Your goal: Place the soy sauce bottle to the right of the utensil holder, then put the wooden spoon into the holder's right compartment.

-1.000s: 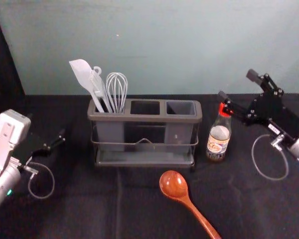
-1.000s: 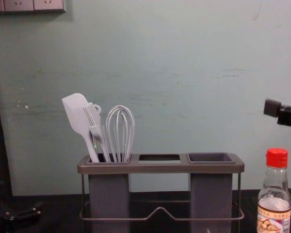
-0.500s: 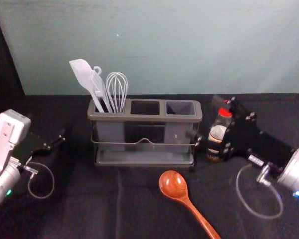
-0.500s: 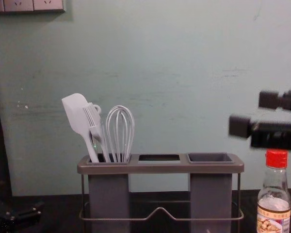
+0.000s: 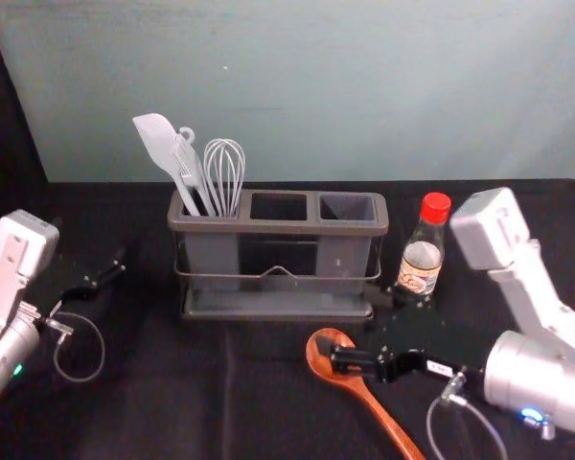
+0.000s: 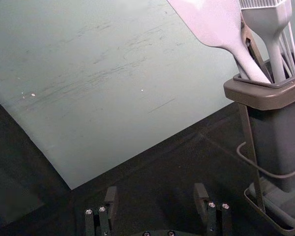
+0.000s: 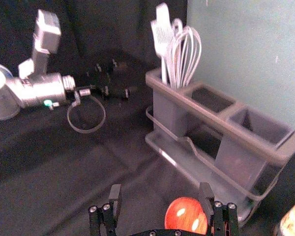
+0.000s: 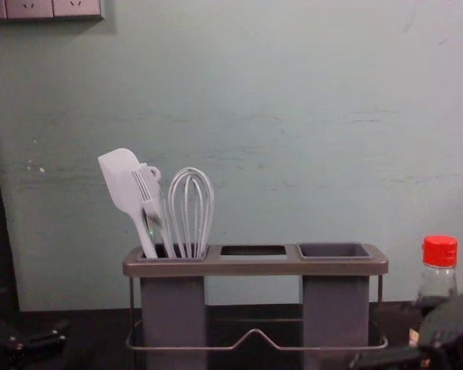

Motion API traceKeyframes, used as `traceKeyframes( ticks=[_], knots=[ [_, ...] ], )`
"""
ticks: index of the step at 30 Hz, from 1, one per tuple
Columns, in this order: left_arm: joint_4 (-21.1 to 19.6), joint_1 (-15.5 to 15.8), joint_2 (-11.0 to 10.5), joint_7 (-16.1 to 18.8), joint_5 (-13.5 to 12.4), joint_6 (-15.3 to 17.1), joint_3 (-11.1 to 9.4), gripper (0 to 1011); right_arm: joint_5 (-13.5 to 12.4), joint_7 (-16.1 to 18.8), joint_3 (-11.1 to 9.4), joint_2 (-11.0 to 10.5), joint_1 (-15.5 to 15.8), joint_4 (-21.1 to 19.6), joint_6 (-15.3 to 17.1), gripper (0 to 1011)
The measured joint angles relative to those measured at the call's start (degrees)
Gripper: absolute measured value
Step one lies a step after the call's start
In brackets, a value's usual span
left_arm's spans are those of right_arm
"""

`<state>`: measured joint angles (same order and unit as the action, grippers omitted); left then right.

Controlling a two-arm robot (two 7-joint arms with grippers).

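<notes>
In the head view, my right gripper (image 5: 356, 324) is over the wooden spoon (image 5: 385, 417), one finger across its bowl. The right wrist view has this gripper (image 7: 161, 191) open, with the red-brown spoon bowl (image 7: 186, 215) close to one fingertip. The soy sauce bottle (image 5: 422, 261), red-capped, stands upright to the right of the grey utensil holder (image 5: 278, 228), a small gap between them. White utensils fill the holder's left compartment; its middle and right openings hold nothing visible. My left gripper (image 5: 105, 275) is parked at the left; in its wrist view the gripper (image 6: 156, 191) is open.
A white spatula (image 5: 158, 144), a brush and a whisk (image 5: 224, 172) rise above the holder's left end. The holder's wire rail (image 5: 278, 273) runs along its front. Behind the black-covered table (image 5: 172, 402) is a pale green wall (image 5: 364, 86).
My right gripper has come down from above and beside the bottle towards the front left, to the spoon's bowl. The bottle, holder and left arm look unmoved.
</notes>
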<state>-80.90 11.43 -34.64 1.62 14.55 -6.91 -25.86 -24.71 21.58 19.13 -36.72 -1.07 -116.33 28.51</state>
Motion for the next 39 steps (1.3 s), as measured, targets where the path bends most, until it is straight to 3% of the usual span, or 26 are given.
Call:
traceKeyframes(
  ticks=[5,9,21,39],
  knots=[
    [0.0,0.0,0.0,0.0,0.0,0.0,0.0,1011,0.49,-2.37,2.81,0.98,-2.24,1.55,6.55,1002],
    [0.0,0.0,0.0,0.0,0.0,0.0,0.0,1011,2.18,-3.1,4.92,1.83,-4.16,3.54,9.07,1002],
    [0.0,0.0,0.0,0.0,0.0,0.0,0.0,1011,6.37,-3.75,7.79,5.36,-9.54,10.82,13.35,1002],
    [0.0,0.0,0.0,0.0,0.0,0.0,0.0,1011,8.13,-1.09,8.61,9.29,-12.81,17.53,15.55,1002]
  ],
)
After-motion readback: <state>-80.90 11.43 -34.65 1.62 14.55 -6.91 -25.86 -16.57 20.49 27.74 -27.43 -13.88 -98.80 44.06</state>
